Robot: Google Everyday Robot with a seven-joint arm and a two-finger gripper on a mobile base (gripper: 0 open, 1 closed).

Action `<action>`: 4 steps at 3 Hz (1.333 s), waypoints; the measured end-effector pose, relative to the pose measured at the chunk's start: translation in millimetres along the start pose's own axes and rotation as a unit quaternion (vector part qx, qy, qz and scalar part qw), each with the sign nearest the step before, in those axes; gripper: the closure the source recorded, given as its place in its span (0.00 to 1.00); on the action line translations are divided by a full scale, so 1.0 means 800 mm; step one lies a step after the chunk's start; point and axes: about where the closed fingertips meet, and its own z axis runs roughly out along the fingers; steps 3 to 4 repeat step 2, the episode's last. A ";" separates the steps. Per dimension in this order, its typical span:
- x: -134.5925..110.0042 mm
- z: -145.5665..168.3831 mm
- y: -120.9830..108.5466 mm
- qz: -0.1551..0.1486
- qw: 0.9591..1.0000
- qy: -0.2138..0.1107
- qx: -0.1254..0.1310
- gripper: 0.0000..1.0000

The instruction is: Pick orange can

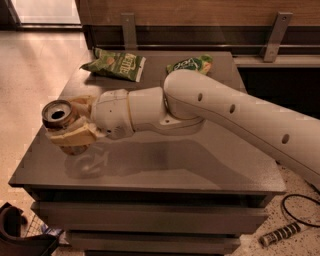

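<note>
You've got a dark grey surface (200,165) with drawers (150,220) underneath and pale shiny floor (30,75) off to the left. Behind it there's wood panelling (200,12) with metal brackets (273,35), and a black cable (299,195) lies bottom right. Tool (67,122) is over the surface's left edge, clamped round the orange can (56,114).

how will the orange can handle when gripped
The orange can looks shiny and smooth, so it may slip in the gripper clamped round it over the left edge of the table. Its top appears opened, so probably light and easily dented.
</note>
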 end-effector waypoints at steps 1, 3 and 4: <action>-0.058 -0.043 -0.001 -0.048 0.999 -0.007 0.006 1.00; -0.094 -0.067 0.004 -0.085 0.996 -0.005 0.013 1.00; -0.094 -0.067 0.004 -0.085 0.996 -0.005 0.013 1.00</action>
